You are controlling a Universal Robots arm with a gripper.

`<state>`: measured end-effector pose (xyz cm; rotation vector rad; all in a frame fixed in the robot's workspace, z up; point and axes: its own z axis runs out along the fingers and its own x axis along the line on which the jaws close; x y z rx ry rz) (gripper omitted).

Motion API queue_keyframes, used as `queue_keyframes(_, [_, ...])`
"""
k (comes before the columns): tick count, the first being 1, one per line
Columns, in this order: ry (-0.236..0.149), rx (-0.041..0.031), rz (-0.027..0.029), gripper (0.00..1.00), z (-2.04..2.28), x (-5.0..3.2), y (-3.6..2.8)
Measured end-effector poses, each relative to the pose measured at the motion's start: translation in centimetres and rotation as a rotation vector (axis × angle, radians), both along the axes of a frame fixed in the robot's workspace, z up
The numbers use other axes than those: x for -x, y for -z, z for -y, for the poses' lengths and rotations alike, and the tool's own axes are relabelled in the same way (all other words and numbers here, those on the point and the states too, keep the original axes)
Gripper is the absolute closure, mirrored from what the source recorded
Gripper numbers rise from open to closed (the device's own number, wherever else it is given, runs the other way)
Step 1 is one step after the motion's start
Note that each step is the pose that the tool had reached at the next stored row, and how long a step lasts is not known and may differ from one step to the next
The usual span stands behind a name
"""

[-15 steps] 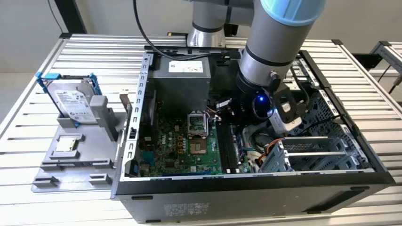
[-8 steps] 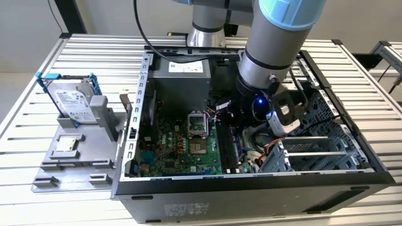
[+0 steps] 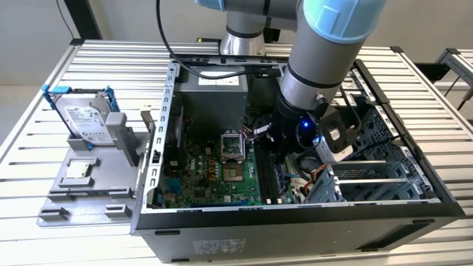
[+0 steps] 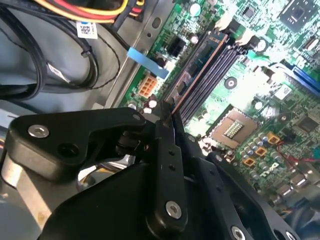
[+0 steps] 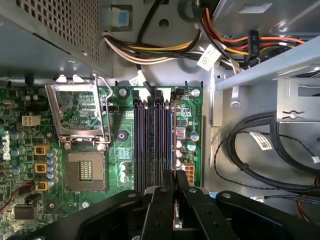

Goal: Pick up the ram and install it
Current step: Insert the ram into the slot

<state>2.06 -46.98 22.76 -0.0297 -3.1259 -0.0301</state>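
Gripper (image 4: 170, 117) fingers are pinched together on the ram (image 4: 200, 67), which stands on edge in the slot (image 5: 172, 145) nearest the drive cage, deep inside the open case (image 3: 296, 213). Pickup looks done; whether the stick is fully seated I cannot tell, and the grip is not yet released. Beside it the other slots (image 5: 147, 145) sit bare. Left of the case, a drive (image 3: 85, 124) rests in blue brackets.
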Motion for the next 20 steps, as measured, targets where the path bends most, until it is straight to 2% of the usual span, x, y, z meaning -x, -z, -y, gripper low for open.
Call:
queue_keyframes(4, [-0.011,0.0003,-0.0001,1.0,0.01,0.01,0.39])
queue_keyframes(8, [-0.039,0.0007,0.0,1.0,0.02,0.03,0.59])
queue_keyframes(17, [-0.038,0.0012,-0.0001,1.0,0.02,0.12,0.98])
queue_keyframes(20, [-0.027,0.0016,-0.0002,1.0,0.02,0.12,1.01])
